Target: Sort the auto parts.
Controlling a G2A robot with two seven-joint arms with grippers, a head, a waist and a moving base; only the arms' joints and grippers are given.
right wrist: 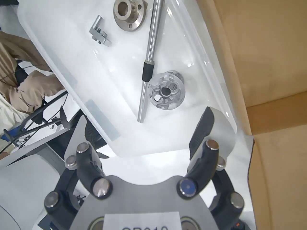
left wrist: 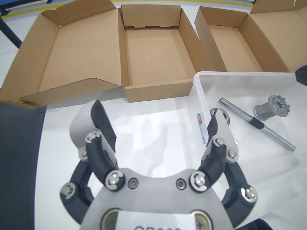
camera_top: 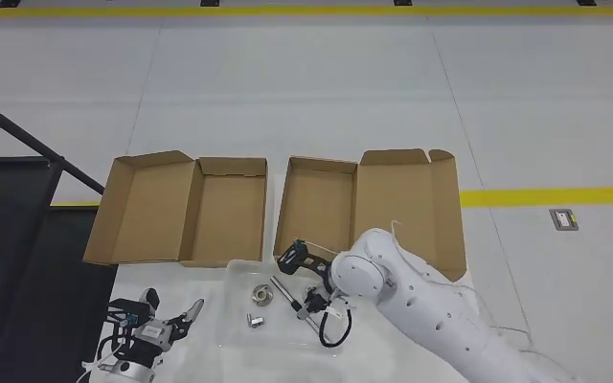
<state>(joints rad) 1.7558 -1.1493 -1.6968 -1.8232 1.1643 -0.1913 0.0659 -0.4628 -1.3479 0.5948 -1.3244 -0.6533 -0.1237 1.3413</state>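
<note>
Sorting had not visibly begun: all four parts lay in the clear bin [left wrist: 239,73] near the table's [left wrist: 144,125] front edge, and neither the left cardboard box [left wrist: 153,56] nor the right cardboard box [left wrist: 235,48], standing side by side with flaps open toward the far edge, held a part. In the bin, the flange [right wrist: 130,10] and the small bracket [right wrist: 99,32] sat toward one end, the rod [right wrist: 151,48] lay across the middle, and the hub [right wrist: 166,90] rested just beside the rod's thinner end. The right gripper [right wrist: 148,120] hung over the bin's corner nearest the hub, jaws spread wide and holding nothing. The left gripper [left wrist: 156,108] hovered above bare table just beside the bin's side wall, likewise wide open and holding nothing. Every part was left to pick and place, by my reckoning
</note>
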